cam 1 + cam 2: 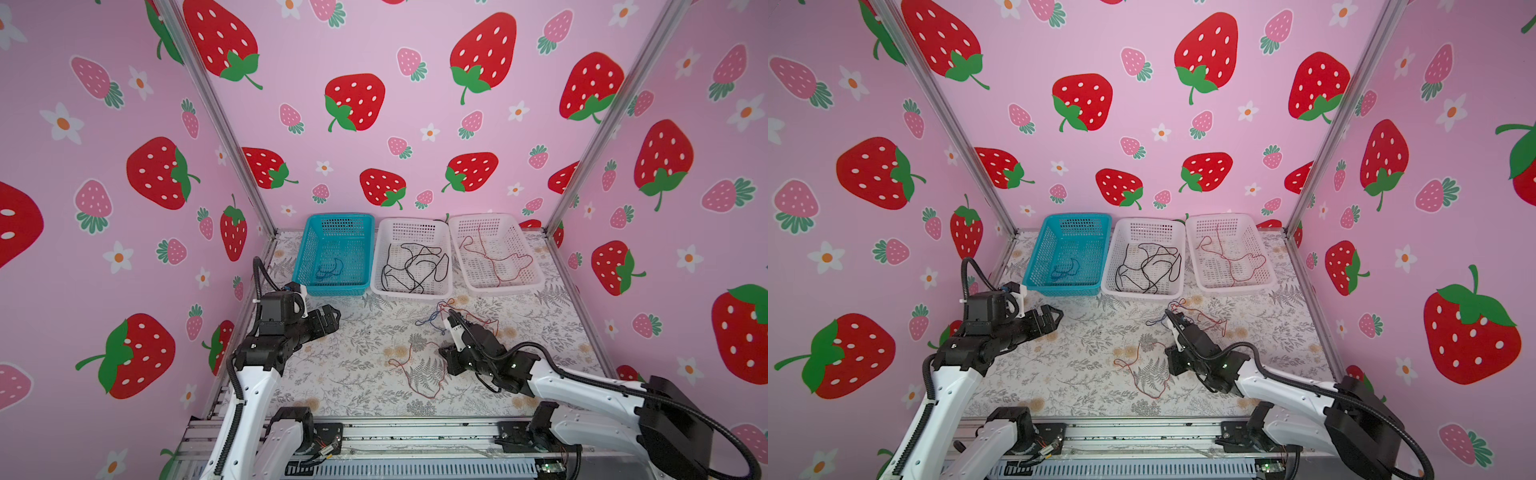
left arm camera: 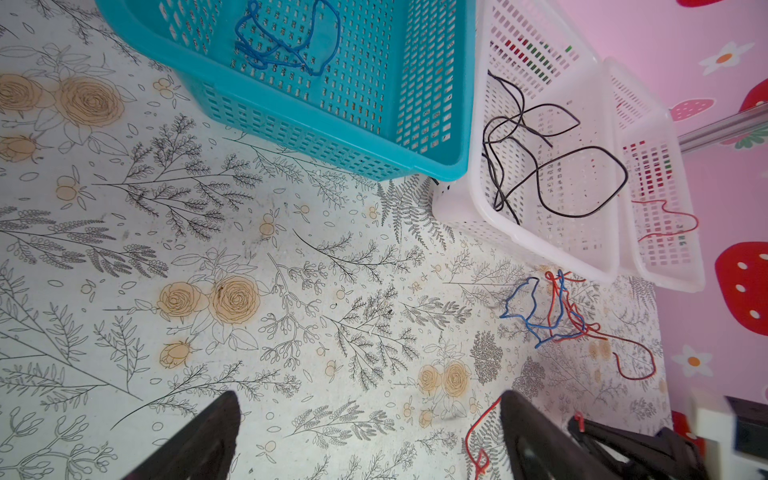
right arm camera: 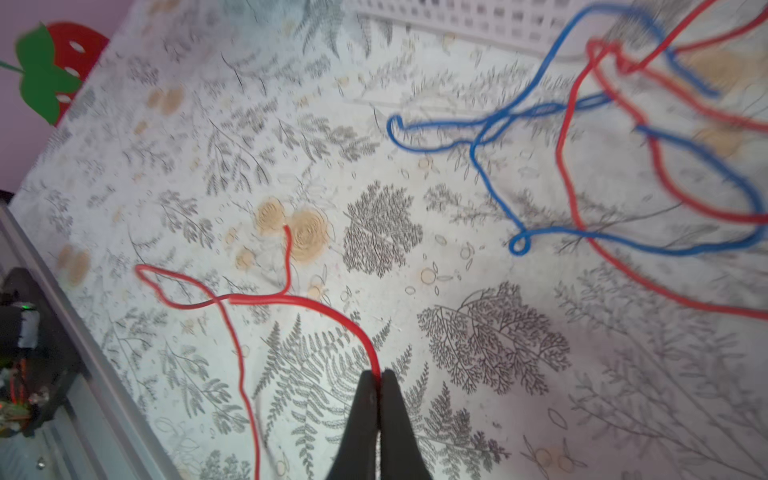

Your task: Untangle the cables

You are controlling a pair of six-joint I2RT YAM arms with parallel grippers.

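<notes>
Firmly pinched on a red cable [image 3: 270, 297], right gripper [image 3: 378, 372], left gripper [image 2: 369, 407] spread wide, apparently empty.

The left arm [image 1: 249, 390] reaches forward from the near left, elbow raised. The left gripper [image 1: 332, 318] points in toward the middle, its fingers [image 2: 208, 440] spread wide with nothing between them. The right arm [image 1: 582, 386] stretches in low from the near right, wrist bent down. The right gripper [image 3: 377, 378] points downward, its tips pressed together on a red cable [image 3: 266, 297].
</notes>
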